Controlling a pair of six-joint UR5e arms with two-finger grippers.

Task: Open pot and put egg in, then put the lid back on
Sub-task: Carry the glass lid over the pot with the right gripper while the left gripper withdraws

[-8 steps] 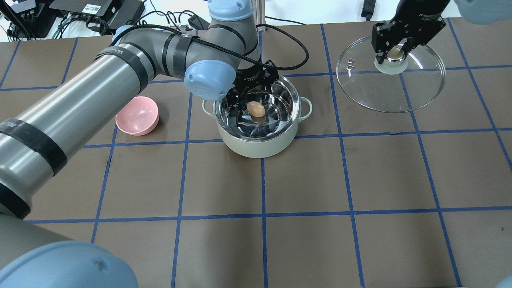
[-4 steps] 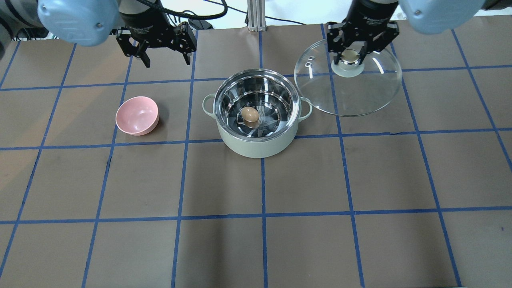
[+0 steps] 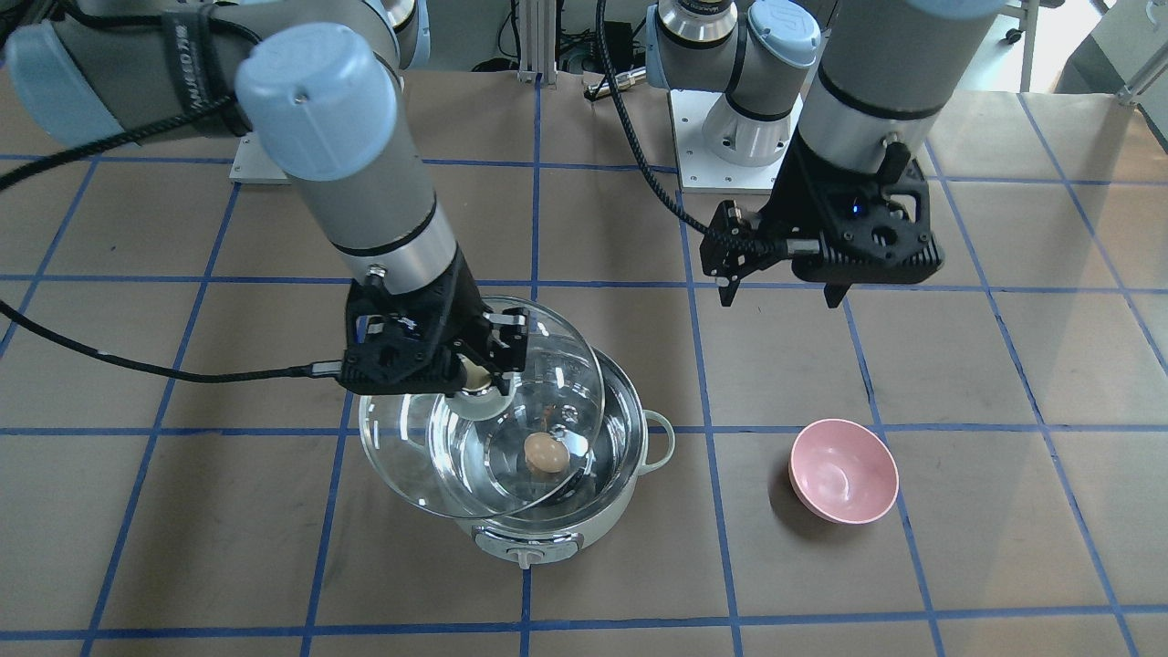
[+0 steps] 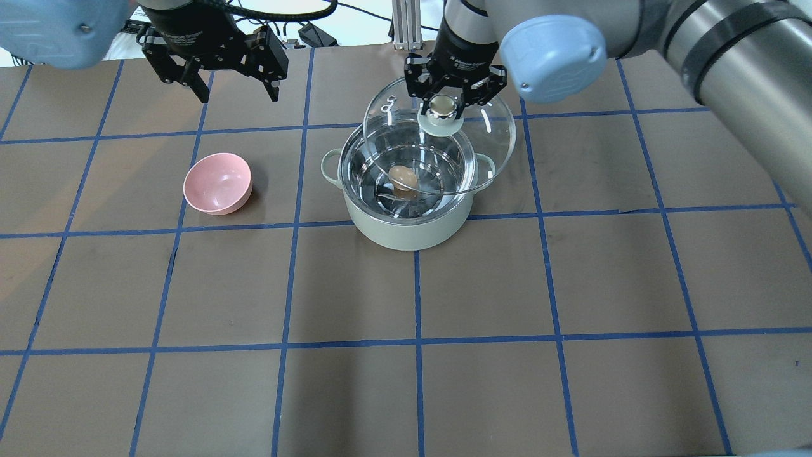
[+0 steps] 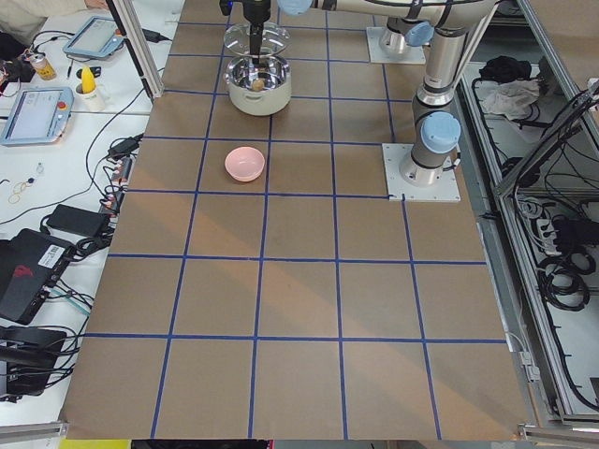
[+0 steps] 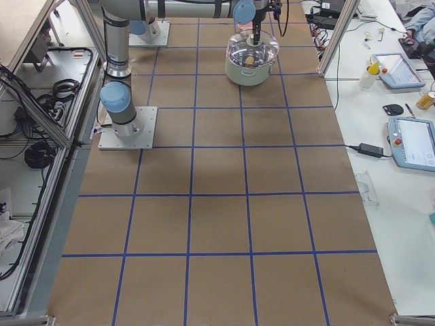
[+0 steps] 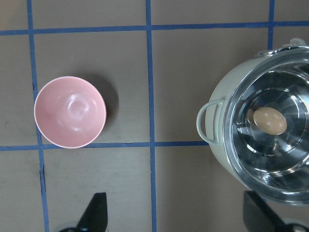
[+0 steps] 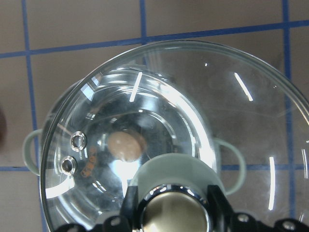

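Note:
The pale mint-white pot point(image 4: 406, 236) stands open near the table's back middle. The tan egg point(image 4: 404, 179) lies on its steel bottom; it also shows in the front view point(image 3: 545, 453) and the left wrist view point(image 7: 270, 120). My right gripper point(image 4: 444, 105) is shut on the cream knob of the clear glass lid point(image 4: 488, 143). It holds the lid above the pot, offset toward the robot's right and back, overlapping the rim. The lid point(image 8: 193, 111) fills the right wrist view. My left gripper point(image 4: 239, 95) is open and empty, raised at the back left, apart from the pot.
A small pink bowl point(image 4: 217, 184) sits on the brown, blue-taped table left of the pot, below the left gripper point(image 3: 778, 297). Cables and electronics lie beyond the table's back edge.
My right gripper has carried the lid left from the table's back right to over the pot. My left arm has withdrawn from the pot to the back left, leaving the egg inside.

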